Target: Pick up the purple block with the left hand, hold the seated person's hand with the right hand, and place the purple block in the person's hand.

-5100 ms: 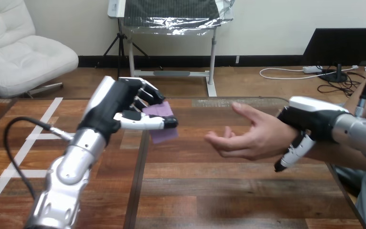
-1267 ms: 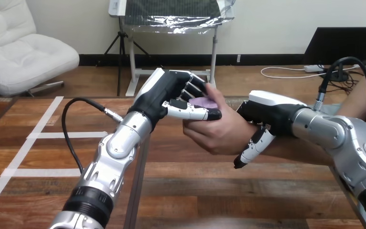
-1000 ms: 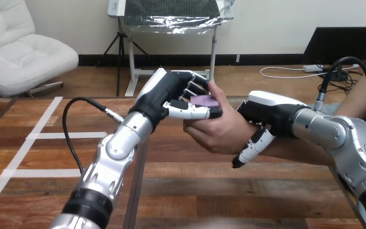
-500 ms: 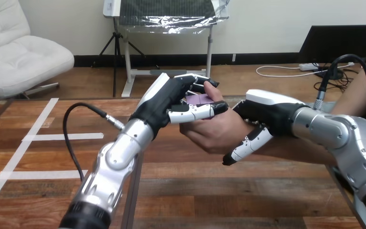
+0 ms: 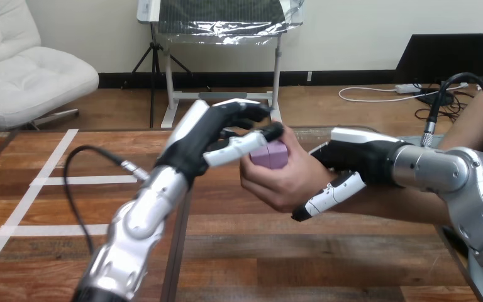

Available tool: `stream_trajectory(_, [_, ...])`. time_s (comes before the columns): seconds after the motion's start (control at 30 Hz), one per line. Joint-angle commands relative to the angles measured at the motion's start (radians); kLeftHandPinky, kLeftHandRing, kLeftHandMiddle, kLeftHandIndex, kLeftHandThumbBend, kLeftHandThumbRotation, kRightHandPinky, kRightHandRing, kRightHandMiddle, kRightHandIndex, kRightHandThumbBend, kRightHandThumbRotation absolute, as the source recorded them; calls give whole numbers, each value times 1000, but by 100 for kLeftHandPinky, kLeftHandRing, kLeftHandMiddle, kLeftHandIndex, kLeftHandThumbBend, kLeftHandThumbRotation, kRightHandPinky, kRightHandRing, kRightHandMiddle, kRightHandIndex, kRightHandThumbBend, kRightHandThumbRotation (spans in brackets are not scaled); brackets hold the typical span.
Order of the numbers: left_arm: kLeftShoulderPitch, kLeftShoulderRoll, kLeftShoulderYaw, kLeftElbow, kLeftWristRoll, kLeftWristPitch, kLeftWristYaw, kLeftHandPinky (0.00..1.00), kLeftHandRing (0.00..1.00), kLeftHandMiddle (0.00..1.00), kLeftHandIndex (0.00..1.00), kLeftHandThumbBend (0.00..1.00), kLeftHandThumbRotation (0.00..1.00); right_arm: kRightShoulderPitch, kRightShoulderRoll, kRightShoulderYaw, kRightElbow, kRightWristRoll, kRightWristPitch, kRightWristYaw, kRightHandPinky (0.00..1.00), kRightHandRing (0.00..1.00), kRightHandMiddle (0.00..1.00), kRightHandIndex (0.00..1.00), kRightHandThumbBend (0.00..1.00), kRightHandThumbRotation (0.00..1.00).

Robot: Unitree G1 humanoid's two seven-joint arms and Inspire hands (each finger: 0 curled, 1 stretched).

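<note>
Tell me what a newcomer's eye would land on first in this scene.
The purple block stands out, cupped in the person's hand above the middle of the table. At its left, the left robot hand is opening its fingers at the top of the block. At its right, the right robot hand sits against the person's forearm, just behind that hand.

Robotics lab bench — wooden table (image 5: 314, 258), white tape lines (image 5: 82, 180), robot's silver left arm (image 5: 139, 217) and right arm (image 5: 440, 173)
</note>
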Motion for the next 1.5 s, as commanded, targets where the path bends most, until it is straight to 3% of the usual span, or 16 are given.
stream_trajectory(0.0, [28,20,35,-106,-26,-17,18,68,77,76,73,76,73,15,-18,-22,-43,42,70,67,75,84,87,87,100,45])
stream_trajectory(0.4, [142,29,68,-255,-47,-8,23,67,76,76,72,68,72,-18,-66,5,-35,50,71,179,79,90,94,96,100,43])
stream_trajectory(0.63, [214,23,94,-343,-57,-3,46,67,76,76,71,67,71,-37,-70,2,-27,52,136,235,82,95,98,99,100,39])
stream_trajectory(0.73, [242,22,102,-375,-56,-1,58,67,76,75,70,66,70,-39,-74,0,-23,52,136,242,83,97,99,100,100,37])
stream_trajectory(0.93, [295,20,117,-439,-62,16,69,67,77,76,70,62,71,-37,-84,-5,-20,45,117,233,92,99,100,100,100,47])
stream_trajectory(1.47, [404,15,148,-570,-69,59,80,67,76,75,71,54,71,-7,-99,-35,-37,47,61,158,95,100,100,100,100,85])
